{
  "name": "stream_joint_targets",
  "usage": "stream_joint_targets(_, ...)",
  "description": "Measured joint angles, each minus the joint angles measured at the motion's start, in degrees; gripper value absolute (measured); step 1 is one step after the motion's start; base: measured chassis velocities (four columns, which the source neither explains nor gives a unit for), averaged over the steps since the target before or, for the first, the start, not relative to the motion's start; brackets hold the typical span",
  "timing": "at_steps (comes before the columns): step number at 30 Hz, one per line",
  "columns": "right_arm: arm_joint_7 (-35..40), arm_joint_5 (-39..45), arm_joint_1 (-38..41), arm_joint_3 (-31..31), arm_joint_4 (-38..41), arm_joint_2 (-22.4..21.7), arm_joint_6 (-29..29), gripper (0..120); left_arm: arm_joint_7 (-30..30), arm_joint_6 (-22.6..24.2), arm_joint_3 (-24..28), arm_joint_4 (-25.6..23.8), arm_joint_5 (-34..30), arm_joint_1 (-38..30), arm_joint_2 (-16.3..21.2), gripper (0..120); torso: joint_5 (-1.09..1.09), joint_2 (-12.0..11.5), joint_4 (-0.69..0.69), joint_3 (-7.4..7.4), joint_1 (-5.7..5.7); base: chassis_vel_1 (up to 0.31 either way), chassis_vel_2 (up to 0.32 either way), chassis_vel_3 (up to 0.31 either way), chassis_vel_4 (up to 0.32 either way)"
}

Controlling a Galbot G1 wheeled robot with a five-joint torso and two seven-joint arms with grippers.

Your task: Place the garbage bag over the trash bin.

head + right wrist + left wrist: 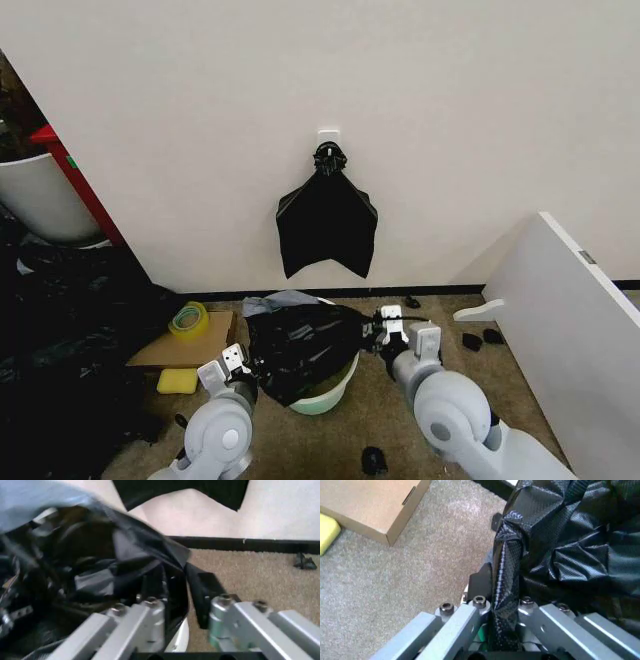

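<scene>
Garbage bag [300, 345] is lying draped over the top of the trash bin [335, 390], which is standing on the carpeted floor [330, 445] near the wall [300, 90]. The bag is covering most of the bin's mouth; a pale strip of the bin's side is showing below the plastic on the robot's right.

Left gripper [243, 372] is sitting at the bag's left edge. In the left wrist view its fingers [465, 618] are pinching a twisted, gathered fold of the black plastic [507, 577], so it is clamped on the bag.

Right gripper [378, 330] is sitting at the bag's right edge. In the right wrist view one finger [150, 611] is lying under the bag's film [125, 558] and the other is standing apart with a gap beside it; cannot tell whether it is gripping the plastic.

Surroundings: a cardboard box [185, 345] with a tape roll [187, 319] on it, left of the bin; a yellow sponge [177, 380] on the floor just in front of the box; a knotted bunch of black bags [327, 225] hanging on the wall; a white board [575, 330] leaning at the right.
</scene>
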Motion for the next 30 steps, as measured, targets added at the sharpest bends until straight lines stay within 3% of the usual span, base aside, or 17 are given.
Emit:
stream_joint_targets(7,-8.56,-12.58,-5.85,0.95,4.85,-4.22,2.89,45,1.31,0.44,-0.29,-1.25,1.89,0.03,1.89,1,-0.01,0.00,-0.01,0.00,0.00,0.000,0.000,0.000,0.000)
stream_joint_targets(9,-9.79,-13.67,-6.29,1.21,5.28,-4.68,3.32,48,1.65,0.54,-0.32,-1.34,2.24,0.01,2.15,1,0.00,0.00,-0.01,0.00,0.00,0.000,0.000,0.000,0.000)
stream_joint_targets(11,-16.37,-16.36,-7.72,2.79,7.00,-6.77,6.06,61,4.80,0.88,-0.35,-1.42,6.10,0.14,3.77,1,-0.01,0.00,-0.02,0.00,0.00,0.000,0.000,0.000,0.000)
stream_joint_targets(13,-17.40,-16.52,-7.69,2.97,7.03,-7.04,6.71,62,5.69,0.89,-0.35,-1.42,7.01,0.22,4.13,1,-0.01,0.00,-0.01,0.00,0.00,0.000,0.000,0.000,0.000)
stream_joint_targets(19,-29.08,-16.48,-2.01,3.64,4.13,-9.93,13.76,89,15.83,0.44,-0.37,-2.04,15.70,1.61,8.23,1,-0.01,0.00,0.00,0.01,0.00,0.000,0.000,0.000,0.000)
stream_joint_targets(24,-35.03,-15.40,3.31,1.69,0.14,-10.14,15.87,100,23.94,-2.31,-0.54,-2.17,23.11,2.81,11.31,1,0.00,0.00,0.01,0.01,0.00,0.000,0.000,0.000,0.000)
stream_joint_targets(30,-36.43,-13.86,5.78,0.76,-2.02,-9.45,16.69,99,26.74,-4.03,-0.57,-1.71,26.22,3.30,12.31,1,0.00,0.00,0.00,0.01,0.00,0.000,0.000,0.000,0.000)
